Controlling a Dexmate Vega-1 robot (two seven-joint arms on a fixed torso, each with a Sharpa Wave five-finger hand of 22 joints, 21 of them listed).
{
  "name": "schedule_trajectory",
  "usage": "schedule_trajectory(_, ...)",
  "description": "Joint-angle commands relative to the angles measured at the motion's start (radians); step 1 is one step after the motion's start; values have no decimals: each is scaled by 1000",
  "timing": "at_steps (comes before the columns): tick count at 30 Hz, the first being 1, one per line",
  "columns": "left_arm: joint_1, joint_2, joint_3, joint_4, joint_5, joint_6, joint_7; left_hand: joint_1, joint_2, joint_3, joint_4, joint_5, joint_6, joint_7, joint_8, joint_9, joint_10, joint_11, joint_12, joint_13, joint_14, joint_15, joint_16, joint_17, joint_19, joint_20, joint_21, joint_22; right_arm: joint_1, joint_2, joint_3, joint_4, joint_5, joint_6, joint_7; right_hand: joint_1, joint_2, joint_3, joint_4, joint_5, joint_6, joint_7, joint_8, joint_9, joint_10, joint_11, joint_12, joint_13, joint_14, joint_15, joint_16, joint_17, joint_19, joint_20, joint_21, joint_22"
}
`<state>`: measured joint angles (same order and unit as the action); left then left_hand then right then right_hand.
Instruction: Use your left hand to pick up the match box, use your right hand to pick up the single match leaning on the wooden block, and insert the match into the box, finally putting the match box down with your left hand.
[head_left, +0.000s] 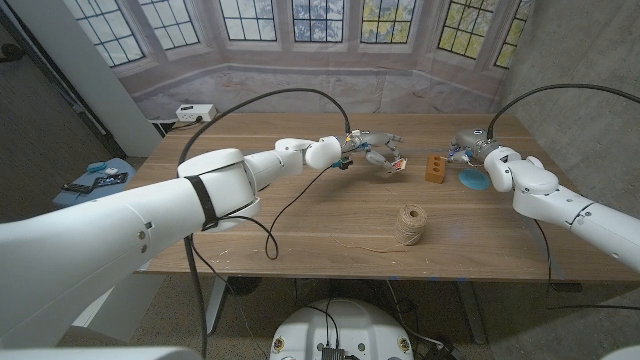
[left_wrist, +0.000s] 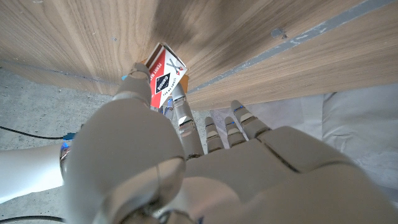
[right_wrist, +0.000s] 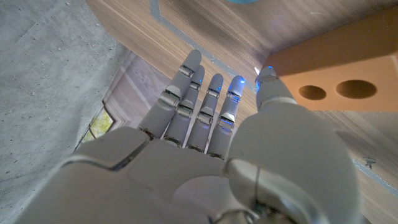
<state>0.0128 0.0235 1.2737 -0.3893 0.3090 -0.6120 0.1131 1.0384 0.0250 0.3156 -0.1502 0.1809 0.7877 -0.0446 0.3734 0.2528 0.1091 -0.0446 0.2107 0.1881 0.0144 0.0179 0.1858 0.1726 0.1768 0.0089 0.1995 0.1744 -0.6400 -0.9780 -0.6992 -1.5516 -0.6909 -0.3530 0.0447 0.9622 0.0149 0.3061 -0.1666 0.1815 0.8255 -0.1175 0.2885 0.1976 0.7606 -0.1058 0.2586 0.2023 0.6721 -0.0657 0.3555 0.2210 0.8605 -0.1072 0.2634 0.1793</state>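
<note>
Wooden table (head_left: 300, 215) (windowed backdrop behind); left hand (head_left: 378, 152) pinches match box (head_left: 398, 164); right hand (head_left: 468, 146) fingers straight, together, empty.

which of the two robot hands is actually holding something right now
The left hand: it grips the match box. The right hand has open fingers beside the wooden block.

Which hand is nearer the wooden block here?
Right. The right hand is just beside the wooden block, thumb near it; the left hand holds the match box farther off.
</note>
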Motion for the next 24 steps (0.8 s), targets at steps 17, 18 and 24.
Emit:
schedule_trajectory(17,12,7,-12,-14,9,-19,11,3,11,-5,0,0,5,-1,8,5,8,1,-3,6,7,-2,-2,2,1,4,0,4,-3,2,-9,20,-3,18,-26,21,4,-6,4,6,21,-5,4,3,19,-1,3,4,24,-156,9,0,19,-34,9,5)
schedule_trajectory(18,13,8,-13,-15,9,-21,11,3,11,-6,0,0,6,-2,9,5,9,0,-2,6,7,-2,-2,2,1,3,0,4,-4,4,-9,19,-5,14,-27,22,3,-7,4,6,22,-6,4,3,19,-1,3,4,25,-156,9,0,20,-34,10,5)
schedule_trajectory(24,16,14,-17,-19,13,-28,13,4,11,-7,0,0,7,-2,9,5,9,1,-3,6,7,-3,-3,2,1,3,0,4,-4,8,-12,20,-7,15,-31,27,4,-7,3,7,32,-7,6,3,26,-1,4,4,30,-157,10,0,21,-34,10,5)
